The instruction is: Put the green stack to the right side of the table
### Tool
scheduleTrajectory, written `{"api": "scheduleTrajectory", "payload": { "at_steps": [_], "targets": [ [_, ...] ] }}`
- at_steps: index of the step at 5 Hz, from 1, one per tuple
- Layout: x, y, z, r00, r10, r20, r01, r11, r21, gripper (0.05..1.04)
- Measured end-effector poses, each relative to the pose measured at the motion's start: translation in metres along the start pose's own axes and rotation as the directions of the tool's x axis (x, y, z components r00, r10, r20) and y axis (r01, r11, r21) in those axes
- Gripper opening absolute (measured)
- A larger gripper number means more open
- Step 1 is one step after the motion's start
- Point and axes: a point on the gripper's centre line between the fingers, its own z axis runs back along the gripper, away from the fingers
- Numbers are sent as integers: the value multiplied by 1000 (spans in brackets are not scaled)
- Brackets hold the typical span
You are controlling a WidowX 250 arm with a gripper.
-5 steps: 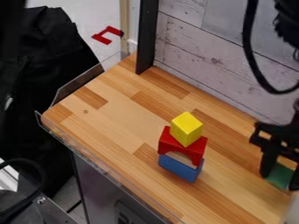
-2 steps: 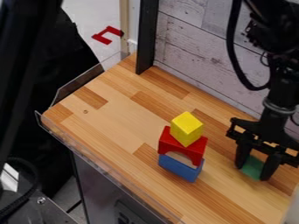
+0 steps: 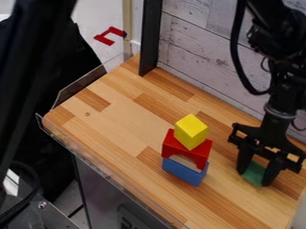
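My gripper (image 3: 255, 177) hangs over the right part of the wooden table (image 3: 119, 129), pointing down, and is shut on a green block (image 3: 254, 171). The green block sits between the two fingers, low near their tips; whether it touches the tabletop I cannot tell. To the left of the gripper, and apart from it, stands a stack: a blue block (image 3: 183, 171) at the bottom, a red arch (image 3: 186, 149) over it, and a yellow cube (image 3: 191, 131) on top.
A whitewashed plank wall (image 3: 203, 58) runs behind the table, with a black upright post (image 3: 150, 38) at the back corner. A clear low rim (image 3: 90, 163) follows the left and front edges. Something pale (image 3: 297, 217) stands at the lower right.
My gripper has moved left from the right edge with the green block between its fingers, mostly before the middle frame, then slightly further. The yellow, red and blue stack has stayed put.
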Motion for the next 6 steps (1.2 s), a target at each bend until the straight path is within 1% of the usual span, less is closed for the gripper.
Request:
{"api": "scheduleTrajectory", "payload": {
  "at_steps": [1, 2, 3, 4, 5, 6],
  "targets": [
    [1, -1, 0, 1000, -2, -4, 2, 1000, -1, 891],
    [-7, -2, 9, 999, 24, 29, -24, 1000, -10, 1005],
    [-17, -4, 55, 987, 53, 154, -49, 998, -28, 1000],
    [-38, -9, 98, 968, 50, 246, -54, 999, 9, 1000],
    [-48, -7, 109, 966, 35, 258, -47, 998, 39, 1000],
    [-54, 1, 103, 974, 55, 217, -69, 996, 56, 1000]
  ]
}}
